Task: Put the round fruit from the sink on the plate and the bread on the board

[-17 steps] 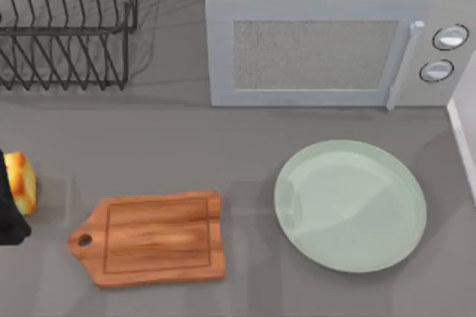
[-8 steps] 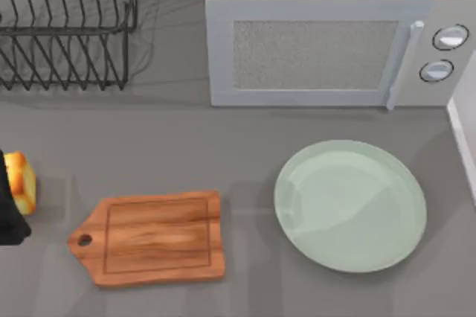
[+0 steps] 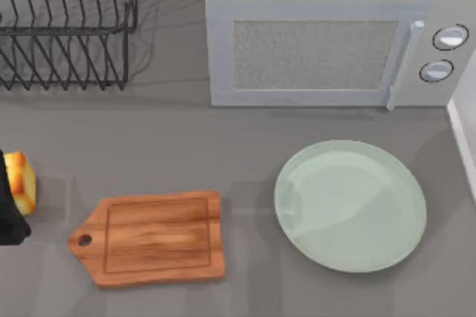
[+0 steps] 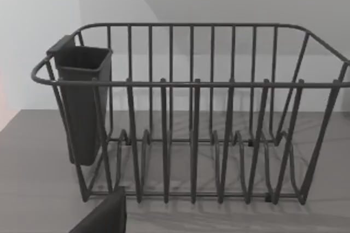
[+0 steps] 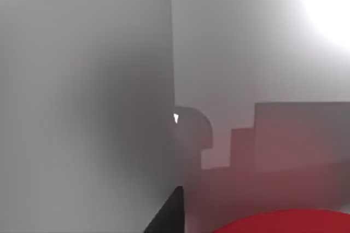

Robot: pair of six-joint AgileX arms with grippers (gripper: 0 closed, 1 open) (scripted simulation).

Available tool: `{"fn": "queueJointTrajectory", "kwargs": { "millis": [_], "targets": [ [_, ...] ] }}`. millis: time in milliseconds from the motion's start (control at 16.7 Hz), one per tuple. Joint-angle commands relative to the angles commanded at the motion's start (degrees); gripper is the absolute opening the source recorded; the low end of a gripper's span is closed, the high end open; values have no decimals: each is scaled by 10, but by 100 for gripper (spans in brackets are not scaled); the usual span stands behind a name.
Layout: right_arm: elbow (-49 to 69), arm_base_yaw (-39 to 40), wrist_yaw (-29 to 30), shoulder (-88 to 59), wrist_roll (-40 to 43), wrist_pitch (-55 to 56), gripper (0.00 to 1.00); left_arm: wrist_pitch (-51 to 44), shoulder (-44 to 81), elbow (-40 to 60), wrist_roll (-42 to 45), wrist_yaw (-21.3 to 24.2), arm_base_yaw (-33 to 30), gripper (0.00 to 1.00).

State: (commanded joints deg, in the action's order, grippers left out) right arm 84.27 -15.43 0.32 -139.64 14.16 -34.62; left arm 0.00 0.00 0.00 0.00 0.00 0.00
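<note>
Top view: your left claw (image 3: 9,209) sits at the bench's far left edge, dark body half cut off. The bread (image 3: 21,181) is right against it, on the side toward the rack. It looks to be resting on the bench rather than carried, but you cannot tell from here whether the fingers pinch it or only touch it.

Key relation for the coming move: the board (image 3: 152,237) lies to the right of the bread and slightly nearer the front edge, handle end and hole pointing left toward the claw. Its long axis runs left-right, a little tilted. The left arm is plainly the nearer one. Judgement: a short carry rightward over the handle onto the grooved area is what remains for the bread; the board is bare now.

Left wrist view: the dish rack (image 4: 191,112) with its dark cup, plus one dark finger tip at the picture's edge.

Right wrist view: the fruit (image 5: 284,222) is a red curve very close under the camera, with pale sink walls (image 5: 240,52) behind and red tint reflected on them. So the fruit is in the sink, directly at your right claw. One dark finger edge shows beside it; spread or pressed together, you cannot tell.

The plate (image 3: 349,205) is bare, right of the board and well apart from it, in front of the microwave (image 3: 327,34)
</note>
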Motion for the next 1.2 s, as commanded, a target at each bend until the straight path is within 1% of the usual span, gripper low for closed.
{"fn": "queueJointTrajectory", "kwargs": {
  "millis": [300, 360, 480, 900, 1200],
  "targets": [
    [0, 0, 0, 0, 0, 0, 0, 0, 0, 0, 0, 0, 0, 100],
    [10, 1, -8, 40, -4, -18, 0, 0, 0, 0, 0, 0, 0, 100],
    [16, 1, -8, 45, -4, -28, 0, 0, 0, 0, 0, 0, 0, 100],
    [77, 1, -9, 131, -3, -182, 0, 0, 0, 0, 0, 0, 0, 100],
    [82, 1, -10, 142, -4, -194, 0, 0, 0, 0, 0, 0, 0, 100]
  ]
}}
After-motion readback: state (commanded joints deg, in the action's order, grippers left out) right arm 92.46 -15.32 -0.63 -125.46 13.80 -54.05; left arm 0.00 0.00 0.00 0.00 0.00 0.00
